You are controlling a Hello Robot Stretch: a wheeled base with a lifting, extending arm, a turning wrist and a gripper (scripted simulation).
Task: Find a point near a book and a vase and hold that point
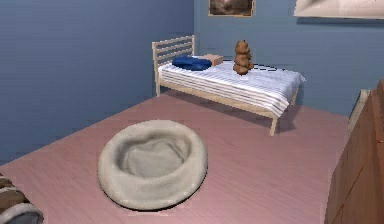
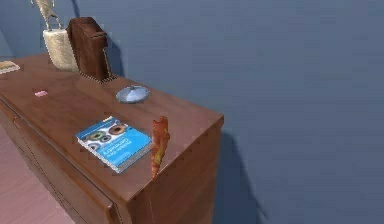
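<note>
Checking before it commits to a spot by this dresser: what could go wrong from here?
The book and the vase sit well apart on the dresser, so a point chosen near one may be too far from the other.
A thin orange object stands at the dresser's edge beside the book; a reach there could topple it.
The round cushion on the floor could catch the wheels.

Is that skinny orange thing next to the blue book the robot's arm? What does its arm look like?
No. That orange thing is thin and tapered and stands at the edge of the wooden dresser, right by the book. It isn't part of the robot. These pictures can't tell us the arm's or end effector's colours, shape or markings.
</note>
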